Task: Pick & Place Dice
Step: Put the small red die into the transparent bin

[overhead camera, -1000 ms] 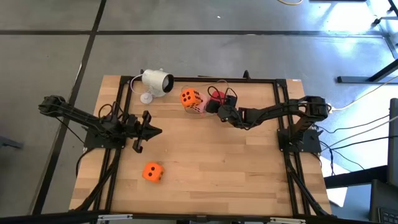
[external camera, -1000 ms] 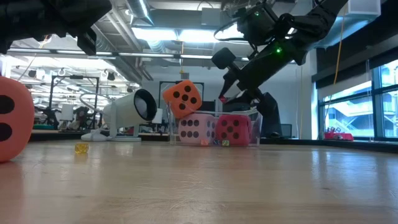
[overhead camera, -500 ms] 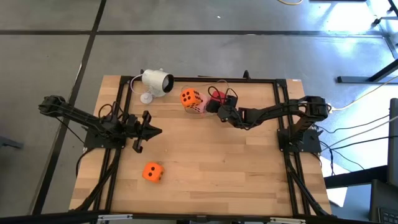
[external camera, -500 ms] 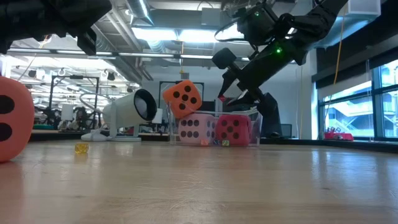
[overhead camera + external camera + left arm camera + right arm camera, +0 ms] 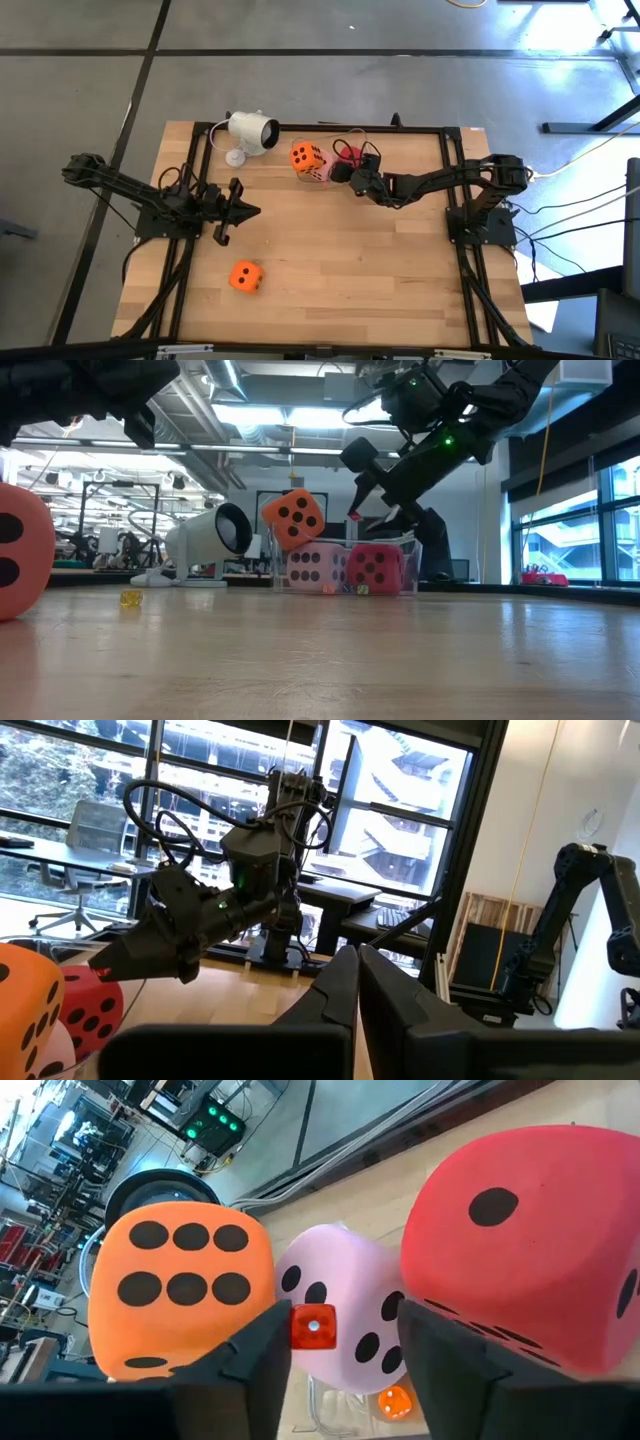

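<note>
Your right claw (image 5: 335, 1345) hangs with fingers apart over the red die (image 5: 530, 1240) near the surface's far edge, a tiny red cube (image 5: 313, 1327) between them; your left claw (image 5: 246, 211) waits closed.

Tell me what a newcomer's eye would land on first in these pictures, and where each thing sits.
Three dice cluster at the table's far edge: an orange die perched on a pink die, with a red die beside it. The right gripper hangs just above the red die, jaws open, a tiny red cube between them. A second orange die sits alone near the front, by the idle left gripper.
</note>
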Available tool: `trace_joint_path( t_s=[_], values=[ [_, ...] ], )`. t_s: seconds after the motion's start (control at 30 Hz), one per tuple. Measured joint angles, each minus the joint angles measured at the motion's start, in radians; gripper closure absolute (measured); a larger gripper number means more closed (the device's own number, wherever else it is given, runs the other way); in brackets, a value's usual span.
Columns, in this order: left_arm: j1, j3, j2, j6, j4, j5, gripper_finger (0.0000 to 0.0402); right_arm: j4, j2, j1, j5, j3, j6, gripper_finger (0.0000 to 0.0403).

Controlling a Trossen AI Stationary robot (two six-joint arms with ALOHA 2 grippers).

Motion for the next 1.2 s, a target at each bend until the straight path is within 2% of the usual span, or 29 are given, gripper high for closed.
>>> trace_joint_path(
  t_s=[0.33, 0.47, 0.57, 0.77, 0.9, 1.03, 1.2],
  values=[
    [0.000, 0.000, 0.000, 0.000, 0.000, 0.000, 0.0391, 0.000, 0.000, 0.009, 0.027, 0.000, 0.004, 0.0328],
    [0.000, 0.000, 0.000, 0.000, 0.000, 0.000, 0.0389, 0.000, 0.000, 0.009, 0.012, 0.000, 0.001, 0.0347],
    [0.000, 0.000, 0.000, 0.000, 0.000, 0.000, 0.0389, 0.001, 0.000, 0.009, -0.003, 0.000, -0.024, 0.0331],
    [0.000, 0.000, 0.000, 0.000, 0.000, 0.000, 0.0389, 0.001, 0.000, 0.009, -0.003, 0.000, -0.112, 0.0248],
    [0.000, 0.000, 0.000, 0.000, 0.000, 0.000, 0.0389, 0.001, 0.000, 0.009, -0.003, 0.000, -0.185, 0.0211],
    [0.000, 0.000, 0.000, 0.000, 0.000, 0.000, 0.0392, 0.001, 0.000, 0.007, 0.024, 0.000, -0.243, 0.0193],
    [0.000, 0.000, 0.000, 0.000, 0.000, 0.000, 0.0393, 0.001, 0.000, -0.024, 0.053, 0.000, -0.268, 0.0189]
  ],
)
